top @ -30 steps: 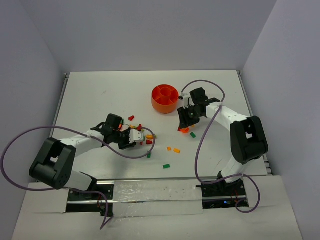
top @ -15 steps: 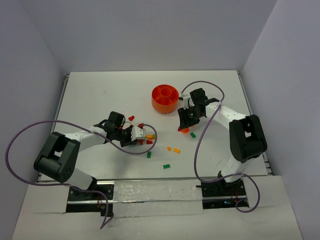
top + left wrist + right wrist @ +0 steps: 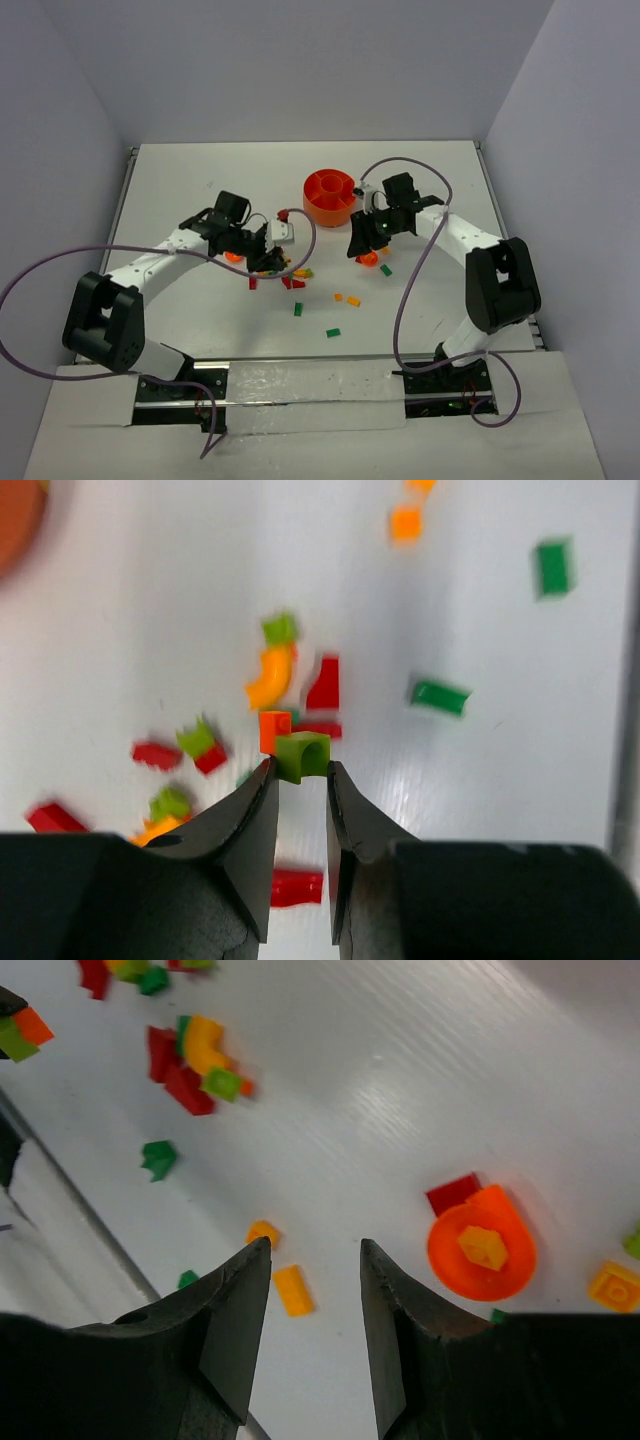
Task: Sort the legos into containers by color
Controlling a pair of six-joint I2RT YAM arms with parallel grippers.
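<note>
My left gripper point(image 3: 299, 768) is shut on a small green lego point(image 3: 303, 755) with an orange bit point(image 3: 274, 730) stuck to its side, held above a scattered pile of red, green and orange legos point(image 3: 270, 680). From above, the left gripper point(image 3: 272, 252) hovers over that pile point(image 3: 290, 276), left of the orange bowl point(image 3: 330, 197). My right gripper point(image 3: 315, 1245) is open over bare table with nothing between its fingers. A round orange piece point(image 3: 482, 1247) and a red brick point(image 3: 452, 1193) lie to its right, and yellow bricks point(image 3: 293, 1290) to its left.
Loose green bricks point(image 3: 298, 309) point(image 3: 333, 332) point(image 3: 386, 270) and orange bricks point(image 3: 346, 299) lie on the white table between the arms. The right gripper point(image 3: 358, 248) is just right of the bowl. Grey walls enclose the table on three sides.
The left gripper has closed on the green lego and swung up and away from the near edge, toward the bowl. The right gripper shifted only slightly.
</note>
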